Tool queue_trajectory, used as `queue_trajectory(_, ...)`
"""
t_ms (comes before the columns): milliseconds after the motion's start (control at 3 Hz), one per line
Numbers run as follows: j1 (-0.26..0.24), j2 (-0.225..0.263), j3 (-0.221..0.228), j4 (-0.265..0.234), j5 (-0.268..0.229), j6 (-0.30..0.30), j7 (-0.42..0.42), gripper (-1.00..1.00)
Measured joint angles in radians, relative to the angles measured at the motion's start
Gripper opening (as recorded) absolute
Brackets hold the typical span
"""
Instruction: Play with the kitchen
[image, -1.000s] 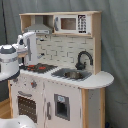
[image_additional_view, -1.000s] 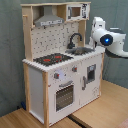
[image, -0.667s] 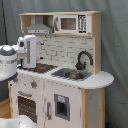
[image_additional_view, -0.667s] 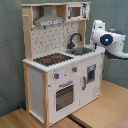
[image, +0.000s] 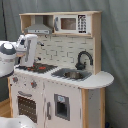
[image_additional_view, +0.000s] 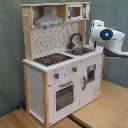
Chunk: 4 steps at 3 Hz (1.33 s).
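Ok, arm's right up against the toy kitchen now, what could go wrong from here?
The arm hangs close in front of the kitchen, so a move forward could clip the hood. In the second exterior view the arm sits in front of the kitchen, gripper in view, but contact is hard to judge. A push might shift it.

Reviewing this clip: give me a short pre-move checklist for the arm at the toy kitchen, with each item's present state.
1. Kitchen standing upright: ok in both exterior views.
2. Oven door closed: ok.
3. Hob free of loose items: ok in the second exterior view.
4. Sink contents: cannot tell; something dark shows inside.
5. Arm clear of the hood: cannot tell; in the first exterior view it sits in front of the kitchen.
6. Gripper state: open.
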Motion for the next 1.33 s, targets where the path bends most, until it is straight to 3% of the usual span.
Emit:
queue_trajectory(667, 0.039, 0.009, 0.004, 0.061, 0.13, -0.131, -0.115, 1.0)
queue_trajectory(1333, 0.116, 0.009, 0.016, 0.105, 0.216, -0.306, -0.143, 1.0)
